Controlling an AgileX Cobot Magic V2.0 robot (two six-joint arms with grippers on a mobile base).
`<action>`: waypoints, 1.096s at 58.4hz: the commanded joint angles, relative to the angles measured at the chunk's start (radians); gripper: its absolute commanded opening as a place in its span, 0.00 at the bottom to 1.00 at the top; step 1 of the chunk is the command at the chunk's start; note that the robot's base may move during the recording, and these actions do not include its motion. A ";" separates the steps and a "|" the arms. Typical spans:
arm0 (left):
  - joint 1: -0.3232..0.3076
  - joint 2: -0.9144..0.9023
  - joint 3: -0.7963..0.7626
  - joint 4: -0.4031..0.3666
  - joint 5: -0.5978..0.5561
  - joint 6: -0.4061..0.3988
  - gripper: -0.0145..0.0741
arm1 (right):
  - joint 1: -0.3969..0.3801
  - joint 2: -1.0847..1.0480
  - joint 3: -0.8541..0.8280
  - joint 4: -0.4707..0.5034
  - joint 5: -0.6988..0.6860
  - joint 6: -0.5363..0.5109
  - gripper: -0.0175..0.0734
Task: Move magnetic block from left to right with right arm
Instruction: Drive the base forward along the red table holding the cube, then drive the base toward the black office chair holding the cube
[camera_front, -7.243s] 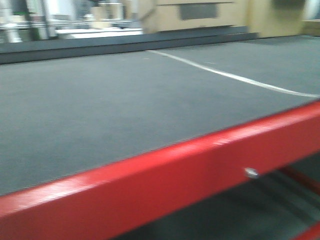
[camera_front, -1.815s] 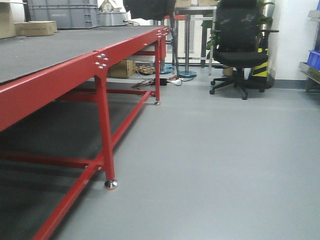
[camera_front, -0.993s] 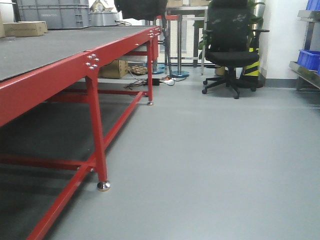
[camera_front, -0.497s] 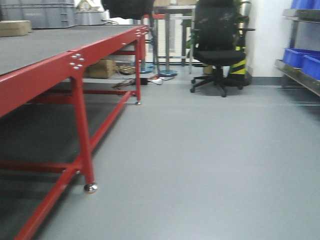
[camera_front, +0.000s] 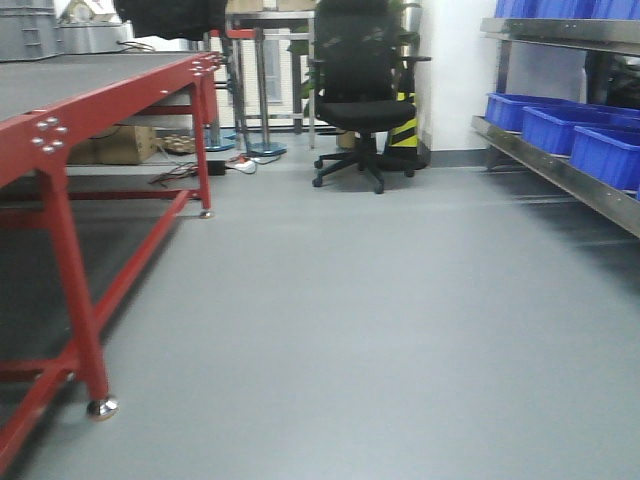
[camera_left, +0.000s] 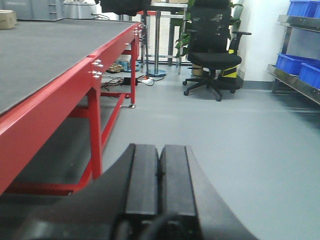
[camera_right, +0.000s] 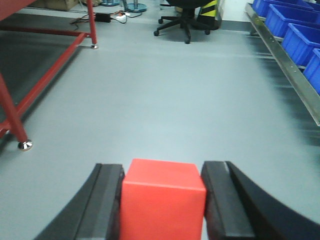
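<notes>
While my right gripper (camera_right: 163, 175) clamps the block (camera_right: 162, 200), the red cube seated squarely between its jaws above bare floor (camera_right: 165, 100), I judge the pick done and the carry under way. My left gripper (camera_left: 159, 170) is pressed closed on nothing, out beside the table (camera_left: 50, 100). Over the last second the front view has swung rightward: the table (camera_front: 60, 110) has slid to the left edge, the chair (camera_front: 360, 90) has drifted toward centre and blue bins (camera_front: 560, 125) have come in at right, so I take it the base is turning toward the drop-off side.
</notes>
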 joint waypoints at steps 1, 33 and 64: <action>0.000 -0.013 0.008 -0.005 -0.085 -0.006 0.02 | -0.003 0.008 -0.027 -0.019 -0.083 -0.011 0.36; 0.000 -0.013 0.008 -0.005 -0.085 -0.006 0.02 | -0.003 0.008 -0.027 -0.019 -0.083 -0.011 0.36; 0.000 -0.013 0.008 -0.005 -0.085 -0.006 0.02 | -0.003 0.008 -0.027 -0.019 -0.083 -0.011 0.36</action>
